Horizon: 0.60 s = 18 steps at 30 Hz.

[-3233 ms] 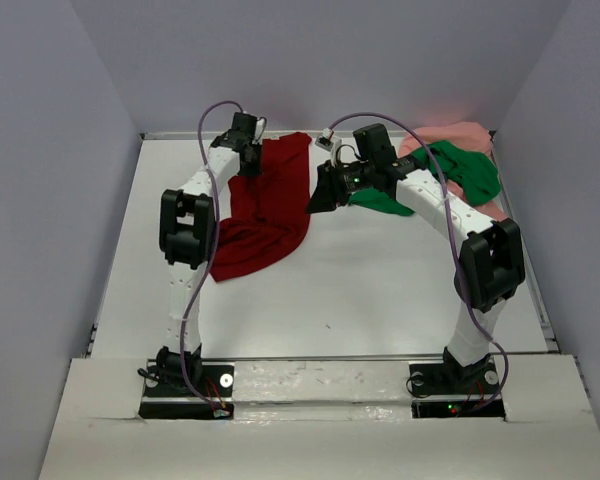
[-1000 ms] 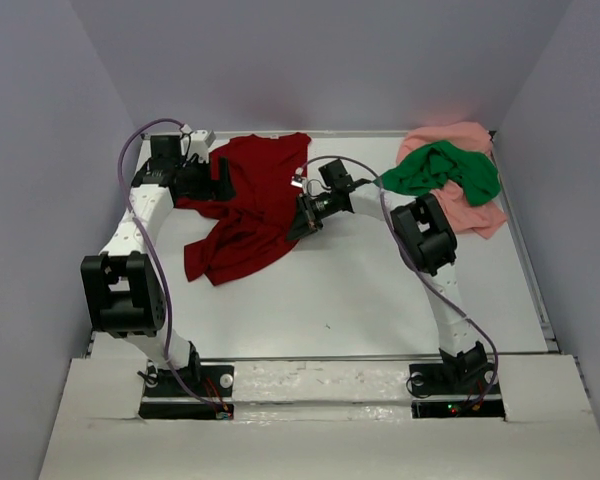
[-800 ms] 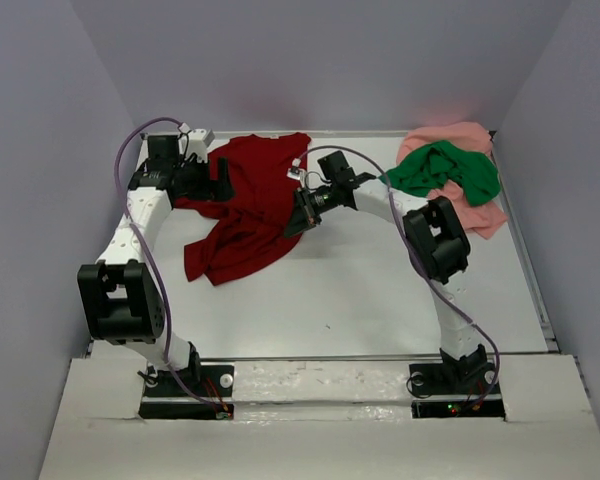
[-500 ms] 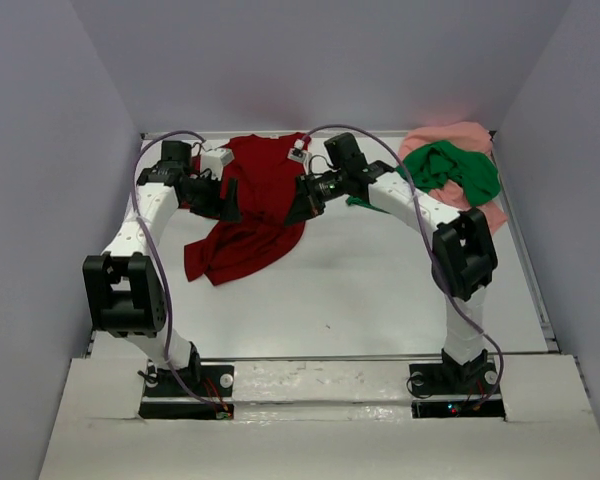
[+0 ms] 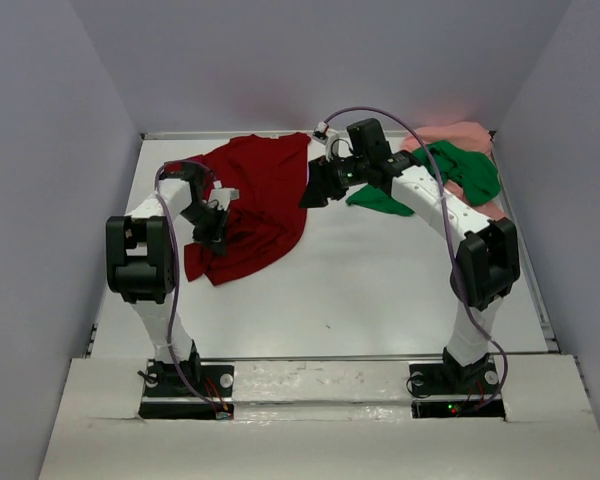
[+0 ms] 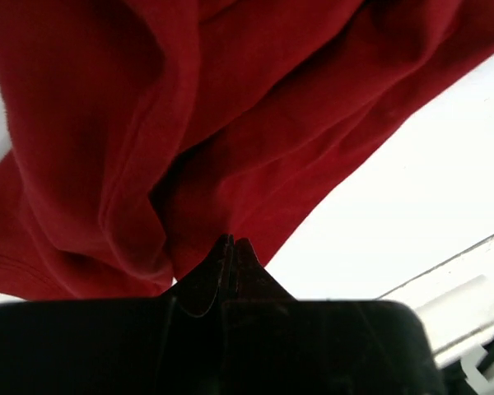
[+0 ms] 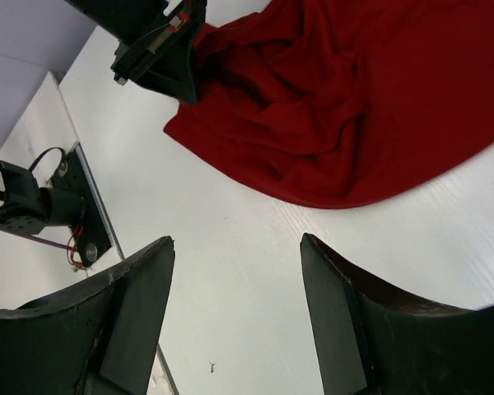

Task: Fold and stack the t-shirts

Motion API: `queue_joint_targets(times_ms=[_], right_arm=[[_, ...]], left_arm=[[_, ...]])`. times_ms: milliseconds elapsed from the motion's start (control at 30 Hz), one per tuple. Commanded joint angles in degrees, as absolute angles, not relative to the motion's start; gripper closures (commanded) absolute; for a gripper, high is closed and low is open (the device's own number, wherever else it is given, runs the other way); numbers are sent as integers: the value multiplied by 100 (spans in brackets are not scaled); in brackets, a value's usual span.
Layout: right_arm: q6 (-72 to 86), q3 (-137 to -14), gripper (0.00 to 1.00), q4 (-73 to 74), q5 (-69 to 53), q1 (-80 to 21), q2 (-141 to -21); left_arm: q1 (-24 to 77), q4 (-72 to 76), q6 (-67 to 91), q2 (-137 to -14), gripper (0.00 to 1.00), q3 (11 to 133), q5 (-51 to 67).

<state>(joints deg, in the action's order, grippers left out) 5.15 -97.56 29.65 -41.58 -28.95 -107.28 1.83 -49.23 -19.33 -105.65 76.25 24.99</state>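
Dark red t-shirt [image 5: 265,200]: lying loose under closed, empty left gripper [image 6: 233,247], released by right gripper [image 7: 236,247], now open; flattening pending.

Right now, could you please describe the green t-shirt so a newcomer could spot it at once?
Look to the white table's far right corner, where two shirts are heaped. The green t-shirt lies crumpled on the salmon pink t-shirt; it alone is bright green.

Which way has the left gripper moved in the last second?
Yes: the left gripper came toward the table's near edge, away from the back wall, along the dark red t-shirt.
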Motion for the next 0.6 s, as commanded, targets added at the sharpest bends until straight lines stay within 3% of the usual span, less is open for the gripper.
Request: queue_joint_targets(times_ms=[0, 67, 100, 167, 200, 300, 467, 567], right_arm=[[448, -9888, 32, 2988, -4330, -2707, -10704], [553, -9879, 32, 2962, -4621, -2707, -10880], [667, -9862, 31, 2840, -4858, -2707, -10994], [1045, -10080, 28, 2839, -5430, -2759, -11520], [1124, -10185, 26, 2874, -5614, -2864, -11853], [941, -10450, 23, 2944, -5617, -3250, -12163], [905, -11440, 23, 3383, -5581, -4103, -13066], [1134, -11942, 24, 3471, -5669, -4358, -13699]], left_arm=[[246, -5546, -2100, -10749, 100, 8278, 2276], [194, -5371, -1996, -10609, 100, 8419, 2232], [167, -5170, -1969, -10504, 88, 8568, 2302], [53, -4809, -1715, -10021, 75, 8604, 2216], [53, -4346, -1435, -9619, 51, 8544, 2050], [53, -3325, -915, -8791, 25, 8192, 1285], [-175, -2041, -501, -7885, 8, 7507, 494], [-351, -1803, -439, -7700, 5, 7304, 526]])
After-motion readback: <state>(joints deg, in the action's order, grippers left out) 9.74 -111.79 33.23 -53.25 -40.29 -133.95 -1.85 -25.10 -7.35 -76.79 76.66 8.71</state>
